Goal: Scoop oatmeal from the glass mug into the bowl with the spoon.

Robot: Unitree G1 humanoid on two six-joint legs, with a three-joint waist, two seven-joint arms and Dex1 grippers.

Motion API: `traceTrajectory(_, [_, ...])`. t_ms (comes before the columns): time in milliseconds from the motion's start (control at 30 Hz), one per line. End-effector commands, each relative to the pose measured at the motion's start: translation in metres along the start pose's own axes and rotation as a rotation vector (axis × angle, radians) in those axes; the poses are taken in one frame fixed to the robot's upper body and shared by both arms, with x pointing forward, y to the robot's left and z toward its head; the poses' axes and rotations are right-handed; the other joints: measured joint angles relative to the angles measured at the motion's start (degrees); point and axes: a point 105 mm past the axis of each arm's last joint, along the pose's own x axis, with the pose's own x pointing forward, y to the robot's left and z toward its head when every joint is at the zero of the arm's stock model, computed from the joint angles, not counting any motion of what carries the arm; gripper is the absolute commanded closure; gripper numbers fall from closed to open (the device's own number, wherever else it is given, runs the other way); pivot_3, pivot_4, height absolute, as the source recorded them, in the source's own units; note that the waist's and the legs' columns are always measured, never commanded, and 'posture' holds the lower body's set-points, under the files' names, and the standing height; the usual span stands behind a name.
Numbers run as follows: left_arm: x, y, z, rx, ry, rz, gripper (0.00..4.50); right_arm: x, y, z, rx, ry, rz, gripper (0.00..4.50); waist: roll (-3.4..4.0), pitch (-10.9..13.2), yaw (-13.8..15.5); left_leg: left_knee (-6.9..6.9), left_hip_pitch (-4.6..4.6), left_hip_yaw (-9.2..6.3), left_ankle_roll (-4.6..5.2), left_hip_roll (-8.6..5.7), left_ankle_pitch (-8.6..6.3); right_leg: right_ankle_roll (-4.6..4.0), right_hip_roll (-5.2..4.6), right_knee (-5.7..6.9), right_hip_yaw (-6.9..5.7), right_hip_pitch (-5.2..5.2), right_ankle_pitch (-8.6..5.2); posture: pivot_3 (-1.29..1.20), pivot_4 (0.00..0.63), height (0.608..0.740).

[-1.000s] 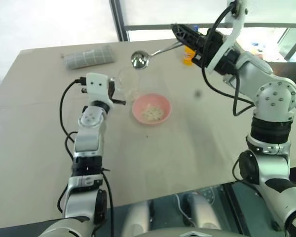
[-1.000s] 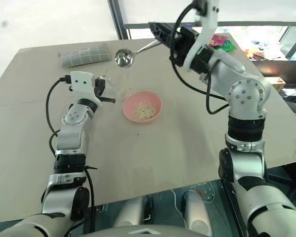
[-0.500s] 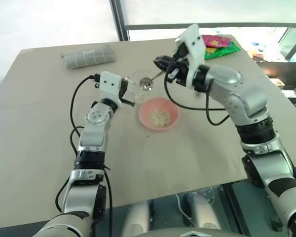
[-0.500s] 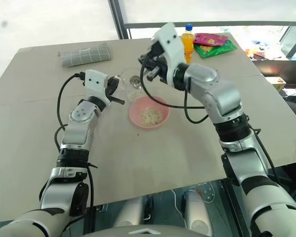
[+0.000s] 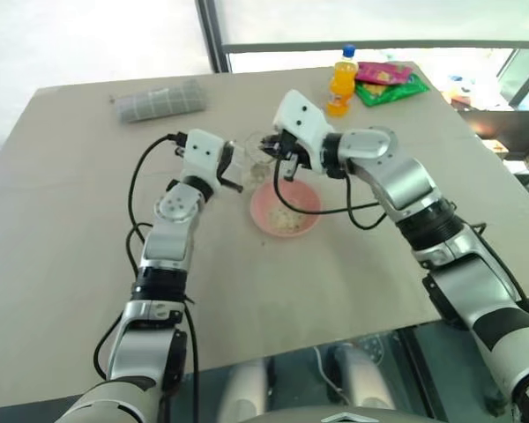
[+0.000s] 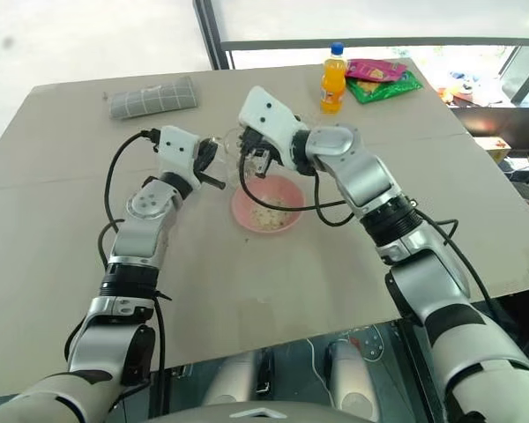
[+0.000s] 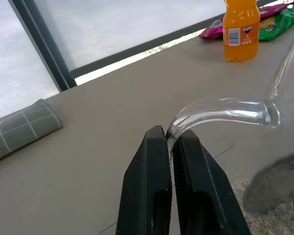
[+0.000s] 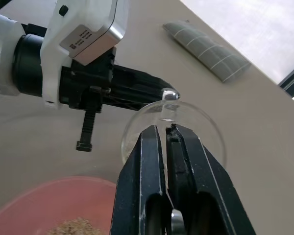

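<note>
Oatmeal [image 5: 286,218] lies as a pale heap in the pink bowl [image 5: 285,210], which sits near the middle of the worktop [image 5: 62,229], somewhat toward its far edge, and we see a little more of it grainy against the glass in the left wrist view. Just beyond the bowl, toward the far edge, stands the glass mug [image 8: 172,128], nearly see-through from our head views. Our left gripper [image 7: 168,138] has its jaws pressed together on the mug's curved handle, which the left wrist view shows plainly while the head views leave it hard to make out. Our right gripper [image 8: 165,131] reaches in from the right, over the bowl's far rim, with its jaws clamped on the spoon [image 8: 175,219]; the right wrist view shows a sliver of shiny metal between the black fingers, and the tips sit over the mug's open mouth. We can make out the spoon's bowl through the glass in the left wrist view, down in the mug at the oatmeal; its long axis seems to follow the gripper, pointing toward the left gripper. The right wrist view also gives us the left gripper's white housing and black fingers at the mug's rim. Near the far left corner lies a folded grey cloth [image 5: 158,101]; toward the far right corner stand an orange bottle [image 5: 341,83] and snack packets [image 5: 386,81].
</note>
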Motion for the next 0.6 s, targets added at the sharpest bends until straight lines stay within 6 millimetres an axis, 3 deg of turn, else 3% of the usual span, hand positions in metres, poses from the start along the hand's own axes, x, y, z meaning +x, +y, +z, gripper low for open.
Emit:
traceTrajectory(33, [-0.001, 0.014, 0.028, 0.061, -0.109, 0.047, 4.48, -0.003, -0.008, 0.01, 0.159, -0.03, 0.002, 4.42, 0.0, 0.0, 0.0, 0.0, 0.0, 0.0, 0.0, 0.0, 0.0, 0.0, 0.0, 0.0, 0.0, 0.0, 0.0, 0.0, 0.15, 0.74])
traceTrajectory(167, [-0.003, 0.016, 0.024, 0.066, -0.107, 0.056, 4.48, -0.006, -0.019, 0.017, 0.379, -0.074, -0.026, 4.42, 0.0, 0.0, 0.1, 0.0, 0.0, 0.0, -0.01, 0.0, 0.0, -0.01, -0.01, 0.0, 0.0, 0.01, 0.0, 0.0, 0.15, 0.74])
traceTrajectory(367, [-0.008, 0.017, 0.011, 0.057, -0.083, 0.072, 4.48, -0.023, -0.053, 0.029, 0.694, -0.163, -0.125, 4.42, 0.01, 0.0, 0.0, -0.02, -0.01, 0.01, -0.01, 0.0, 0.0, -0.01, -0.02, 0.0, 0.0, 0.0, 0.01, 0.0, 0.15, 0.74])
traceTrajectory(600, [-0.01, 0.019, -0.003, -0.025, -0.064, 0.113, 4.48, -0.034, -0.063, 0.025, 0.928, -0.172, -0.175, 4.42, 0.01, 0.0, 0.0, -0.05, -0.02, 0.0, 0.05, 0.0, -0.04, 0.0, -0.02, 0.0, -0.01, 0.0, 0.01, 0.0, 0.15, 0.74])
